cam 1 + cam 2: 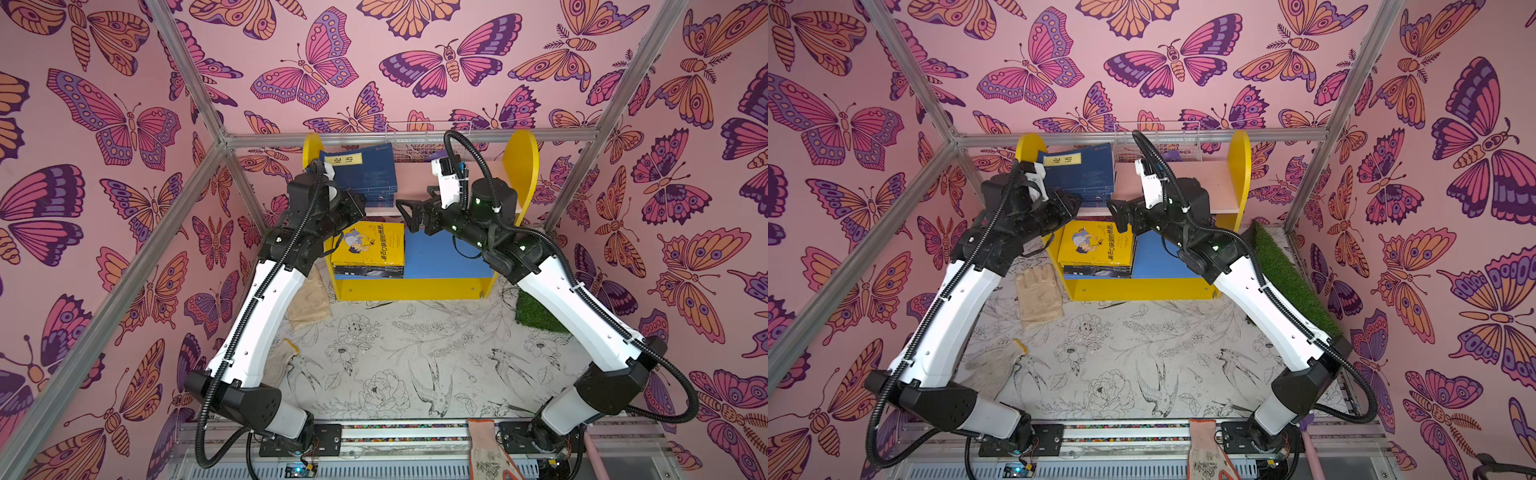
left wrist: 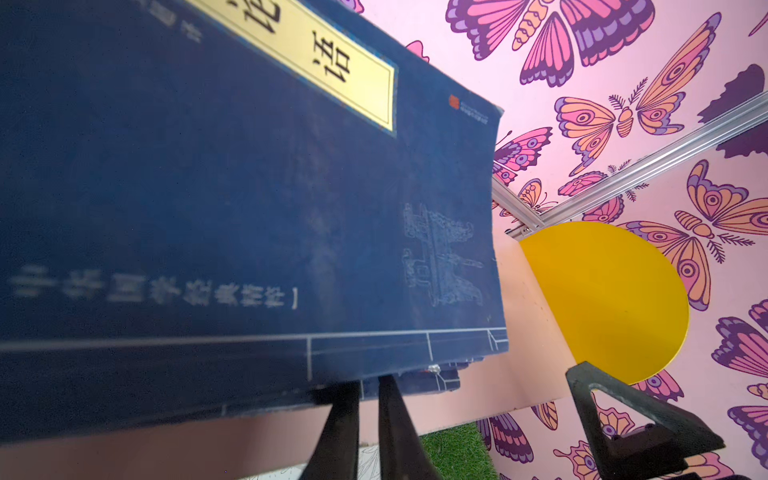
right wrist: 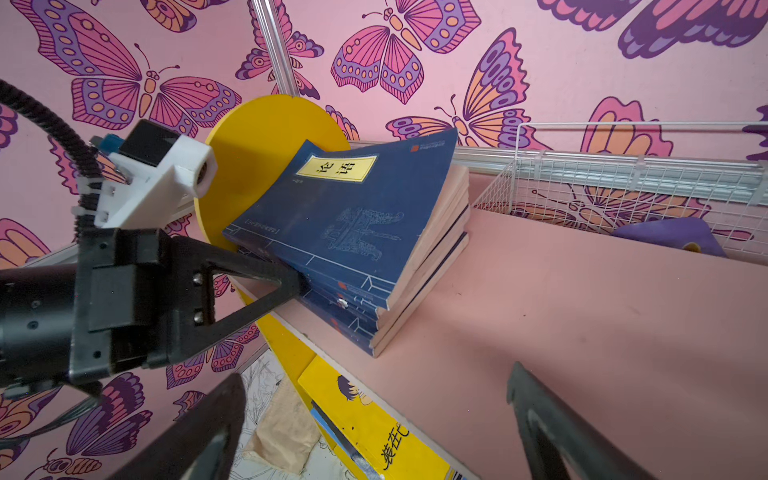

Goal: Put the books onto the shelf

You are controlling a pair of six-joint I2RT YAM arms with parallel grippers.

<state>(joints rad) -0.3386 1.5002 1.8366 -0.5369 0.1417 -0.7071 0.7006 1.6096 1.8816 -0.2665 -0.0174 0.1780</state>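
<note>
Navy book [image 2: 249, 208] edge is pinched by L gripper [image 2: 369, 386], jaws nearly closed; R gripper [image 1: 405, 216] jaws are spread wide, empty. Book should be laid flat slowly on shelf [image 3: 582, 311].

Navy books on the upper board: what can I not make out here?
- Left gripper grip: left wrist view, the top navy book covers its tips.
- Book count in the stack: left arm partly covers it in both top views; edges merge in right wrist view.
- White line of print: left wrist view, blurred.
</note>
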